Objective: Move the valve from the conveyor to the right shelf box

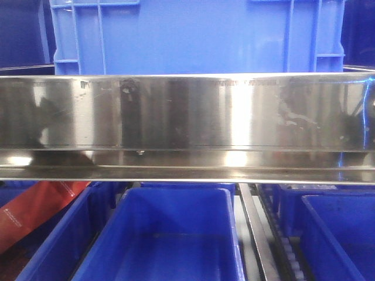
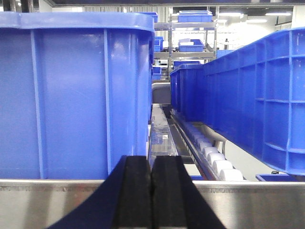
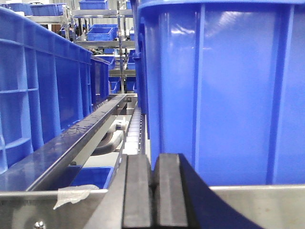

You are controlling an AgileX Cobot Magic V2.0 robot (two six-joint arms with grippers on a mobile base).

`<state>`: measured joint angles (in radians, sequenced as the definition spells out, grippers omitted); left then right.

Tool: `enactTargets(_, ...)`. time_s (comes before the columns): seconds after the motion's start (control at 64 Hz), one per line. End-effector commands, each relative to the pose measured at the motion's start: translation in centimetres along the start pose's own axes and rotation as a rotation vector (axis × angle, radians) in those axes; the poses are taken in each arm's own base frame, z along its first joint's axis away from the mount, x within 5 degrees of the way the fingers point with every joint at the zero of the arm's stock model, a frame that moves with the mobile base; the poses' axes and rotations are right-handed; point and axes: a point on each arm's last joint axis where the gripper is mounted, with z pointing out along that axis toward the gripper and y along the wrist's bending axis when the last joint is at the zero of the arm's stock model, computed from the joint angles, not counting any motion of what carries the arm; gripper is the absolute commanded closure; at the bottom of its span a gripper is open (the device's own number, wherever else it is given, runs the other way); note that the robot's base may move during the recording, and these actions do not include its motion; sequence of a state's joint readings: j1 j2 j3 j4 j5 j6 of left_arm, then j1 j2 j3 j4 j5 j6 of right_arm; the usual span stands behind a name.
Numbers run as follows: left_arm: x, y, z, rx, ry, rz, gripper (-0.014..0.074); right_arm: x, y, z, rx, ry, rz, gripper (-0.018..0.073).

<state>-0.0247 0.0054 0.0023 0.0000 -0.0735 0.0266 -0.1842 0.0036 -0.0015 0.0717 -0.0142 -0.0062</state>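
A broad steel rail (image 1: 187,111) runs across the front view, polished enough to carry smeared reflections. Above and behind it stands a big blue crate (image 1: 199,35); below it, open blue bins sit side by side — the middle bin (image 1: 170,234) is seen from above and holds nothing visible, another bin (image 1: 340,234) lies to its right, and a red sheet (image 1: 41,205) slants at the lower left. A roller track (image 1: 275,246) runs between the middle and right bins.

The left gripper (image 2: 151,191) is closed: its two black pads (image 2: 136,191) press flat together with only a thin seam between them, and nothing is caught there. It points over a steel lip (image 2: 47,200) toward the wall of a blue crate (image 2: 71,95) close on its left. A row of crates (image 2: 248,95) recedes on the right over white rollers (image 2: 214,157), with shelves of blue bins (image 2: 190,43) far behind.

The right gripper (image 3: 153,191) is closed in the same way, pads (image 3: 138,191) touching, holding nothing. Ahead of it, just right, rises a ribbed blue crate (image 3: 224,86); a long row of crates (image 3: 43,90) sits on the left beside a steel beam (image 3: 76,138). A scrap of clear tape (image 3: 74,193) clings to the steel edge (image 3: 28,210) at the lower left.

No valve shows in any view — where it lies cannot be told.
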Motion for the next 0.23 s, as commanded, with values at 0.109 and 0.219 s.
enactTargets(0.109, -0.32, 0.02, -0.05, -0.003, -0.03, -0.008, 0.0707, -0.12, -0.03, -0.03, 0.005, -0.019, -0.009, 0.0728)
enactTargets(0.219, -0.32, 0.02, -0.05, -0.003, -0.03, -0.008, 0.0707, -0.12, -0.03, -0.03, 0.005, -0.019, -0.009, 0.0728)
